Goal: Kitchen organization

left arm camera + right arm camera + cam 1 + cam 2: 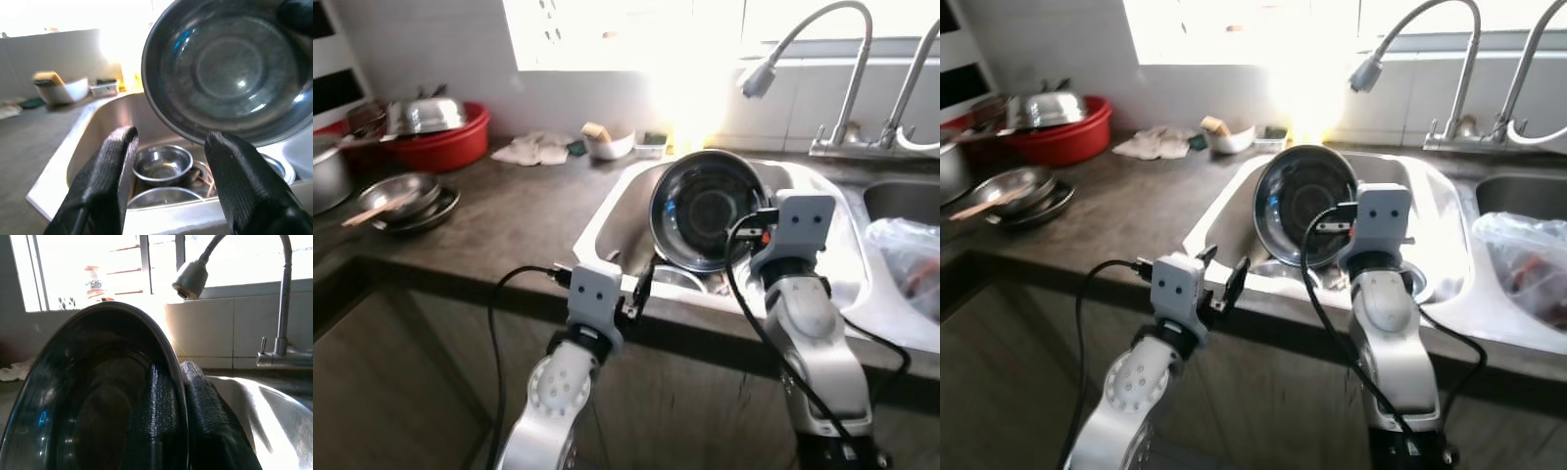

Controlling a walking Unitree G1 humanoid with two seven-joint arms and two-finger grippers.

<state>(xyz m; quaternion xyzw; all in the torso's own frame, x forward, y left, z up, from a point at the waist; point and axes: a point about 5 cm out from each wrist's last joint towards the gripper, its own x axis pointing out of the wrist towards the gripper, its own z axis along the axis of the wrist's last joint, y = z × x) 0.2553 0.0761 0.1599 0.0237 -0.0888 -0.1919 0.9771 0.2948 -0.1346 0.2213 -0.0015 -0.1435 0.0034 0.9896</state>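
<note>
A large steel bowl (705,211) is held tilted on edge above the sink (607,220), its inside facing me. My right gripper (178,391) is shut on the bowl's rim, one finger inside and one outside. My left gripper (1222,269) is open at the sink's front edge, just below and left of the bowl, with nothing between its fingers (107,171). Down in the sink lie a small steel bowl (162,164) and other steel dishes, partly hidden by the big bowl.
A faucet spray head (759,76) hangs above the sink. On the dark counter to the left stand a red basin (450,145) with a steel lid, stacked steel plates (406,201) and cloths (533,150). A white bowl (609,144) sits behind the sink. A plastic bag (911,255) lies at the right.
</note>
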